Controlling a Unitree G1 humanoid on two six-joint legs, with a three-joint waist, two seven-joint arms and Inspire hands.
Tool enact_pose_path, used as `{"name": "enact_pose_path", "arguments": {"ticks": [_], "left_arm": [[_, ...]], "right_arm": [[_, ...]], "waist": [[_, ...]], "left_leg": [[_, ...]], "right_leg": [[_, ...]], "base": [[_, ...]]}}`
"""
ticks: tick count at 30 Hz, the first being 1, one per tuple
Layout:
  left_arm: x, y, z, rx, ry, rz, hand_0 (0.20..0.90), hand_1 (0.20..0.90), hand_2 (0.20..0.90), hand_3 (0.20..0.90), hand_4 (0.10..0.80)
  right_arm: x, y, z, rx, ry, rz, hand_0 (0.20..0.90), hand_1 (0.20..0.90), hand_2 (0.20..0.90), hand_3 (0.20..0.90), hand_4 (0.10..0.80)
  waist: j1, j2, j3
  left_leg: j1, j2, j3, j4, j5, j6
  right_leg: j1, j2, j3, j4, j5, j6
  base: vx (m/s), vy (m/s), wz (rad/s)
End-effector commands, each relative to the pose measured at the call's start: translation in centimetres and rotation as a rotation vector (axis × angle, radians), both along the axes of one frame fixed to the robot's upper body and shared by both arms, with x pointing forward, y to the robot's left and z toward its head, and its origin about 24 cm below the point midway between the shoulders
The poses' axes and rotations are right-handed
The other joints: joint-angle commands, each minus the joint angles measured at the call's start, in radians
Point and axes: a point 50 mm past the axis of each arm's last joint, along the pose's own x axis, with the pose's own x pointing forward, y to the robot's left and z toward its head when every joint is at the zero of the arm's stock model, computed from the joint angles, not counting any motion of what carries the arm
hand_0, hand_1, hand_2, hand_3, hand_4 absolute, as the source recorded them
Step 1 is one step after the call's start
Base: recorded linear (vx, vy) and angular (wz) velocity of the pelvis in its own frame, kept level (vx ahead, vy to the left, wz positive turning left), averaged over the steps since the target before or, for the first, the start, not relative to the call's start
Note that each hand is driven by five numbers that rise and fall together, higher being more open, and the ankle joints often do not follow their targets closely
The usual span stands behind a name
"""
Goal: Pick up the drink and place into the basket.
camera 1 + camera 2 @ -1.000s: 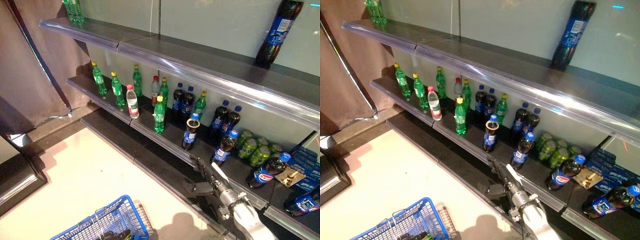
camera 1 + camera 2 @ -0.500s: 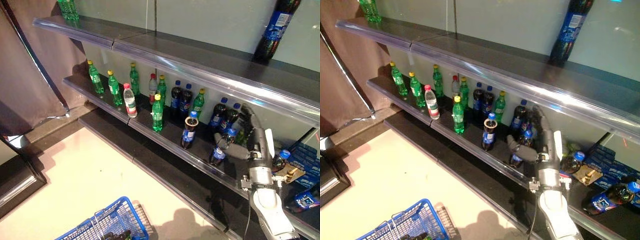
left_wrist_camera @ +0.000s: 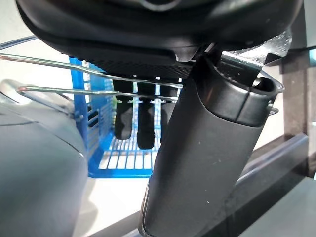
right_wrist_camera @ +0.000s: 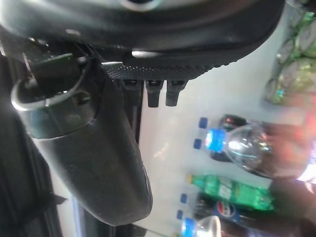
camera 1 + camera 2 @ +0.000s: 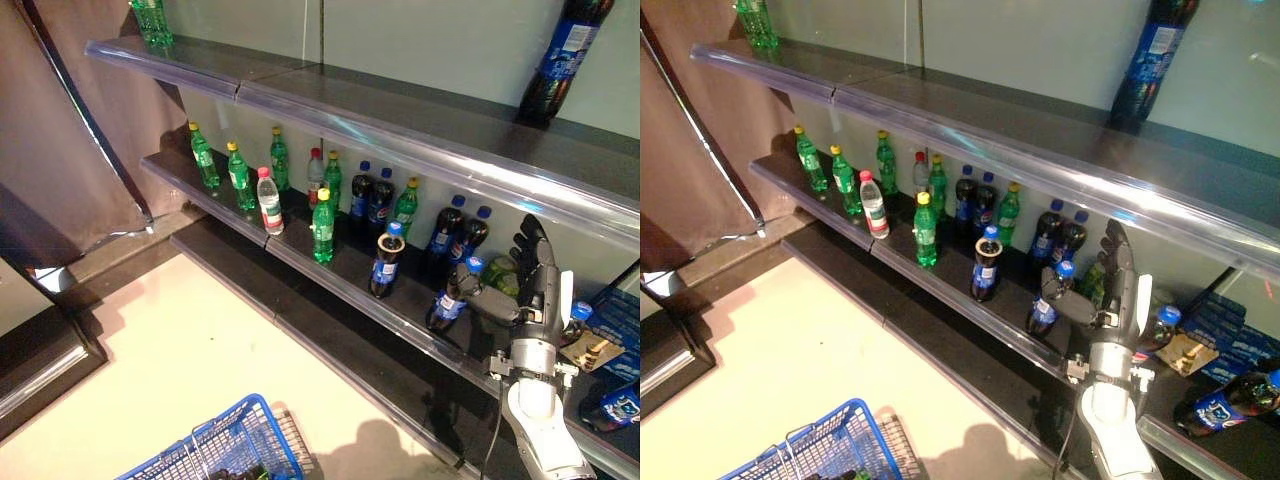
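A small cola bottle (image 5: 447, 300) with a blue cap stands near the front edge of the middle shelf (image 5: 330, 275). My right hand (image 5: 535, 290) is raised just to its right, open, fingers straight up and thumb (image 5: 487, 299) stretched toward the bottle's neck; whether they touch is unclear. In the right wrist view the same bottle (image 4: 242, 150) lies past the fingertips (image 4: 153, 94). The blue wire basket (image 5: 225, 455) hangs at the lower left. In the left wrist view my left hand (image 3: 138, 123) is curled round its wire handles (image 3: 74, 64).
Green and cola bottles (image 5: 322, 228) line the middle shelf, with green cans (image 5: 505, 278) behind my right hand. Bottles (image 5: 610, 408) stand upright at far right. A large cola bottle (image 5: 560, 60) stands on the upper shelf. A dark curtain (image 5: 60, 150) hangs left.
My right hand has risen from below the shelf edge to shelf height and now stands beside the blue-capped cola bottle. The camera has shifted slightly.
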Motion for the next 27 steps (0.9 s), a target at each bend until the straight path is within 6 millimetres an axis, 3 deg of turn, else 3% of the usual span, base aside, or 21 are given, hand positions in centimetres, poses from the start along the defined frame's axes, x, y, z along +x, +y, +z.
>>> {"name": "enact_pose_path", "arguments": {"ticks": [1,6,18,27], "left_arm": [[7.0,-1.8,1.6,-0.040,-0.269,-0.101,0.300,0.300,0.300,0.200,0.100],[9.2,-2.0,2.4,-0.043,-0.330,-0.098,0.300,0.300,0.300,0.200,0.100],[11.3,-2.4,3.6,-0.048,-0.453,-0.083,0.300,0.300,0.300,0.200,0.100],[12.2,-3.1,4.2,-0.072,-0.509,-0.073,0.300,0.300,0.300,0.200,0.100]], "right_arm": [[2.2,0.3,6.3,-0.008,-0.344,0.021,0.900,0.900,0.900,0.900,0.800],[2.9,0.8,6.9,0.006,-0.391,0.013,0.900,0.900,0.900,0.900,0.800],[3.3,1.2,9.5,0.007,-0.569,-0.093,0.900,0.900,0.900,0.900,0.800],[2.9,1.3,10.8,0.015,-0.700,-0.240,0.900,0.900,0.900,0.900,0.800]], "waist": [[0.025,0.012,0.080],[0.011,0.024,0.161],[-0.015,0.035,0.302],[-0.025,0.059,0.387]], "left_leg": [[-0.045,-0.038,0.027,0.118,-0.109,0.021],[-0.128,-0.056,0.029,0.230,-0.126,0.028],[-0.318,-0.058,0.045,0.431,-0.150,0.031],[-0.412,-0.046,0.033,0.503,-0.080,0.017]], "right_leg": [[-0.094,-0.021,-0.108,0.150,-0.053,0.001],[-0.164,-0.031,-0.097,0.220,-0.063,-0.011],[-0.310,-0.047,-0.070,0.347,-0.075,-0.034],[-0.371,-0.030,-0.047,0.390,-0.078,-0.051]], "base": [[-0.034,0.053,0.02],[-0.065,0.048,0.00],[-0.049,0.015,-0.06],[-0.037,0.012,-0.07]]}}
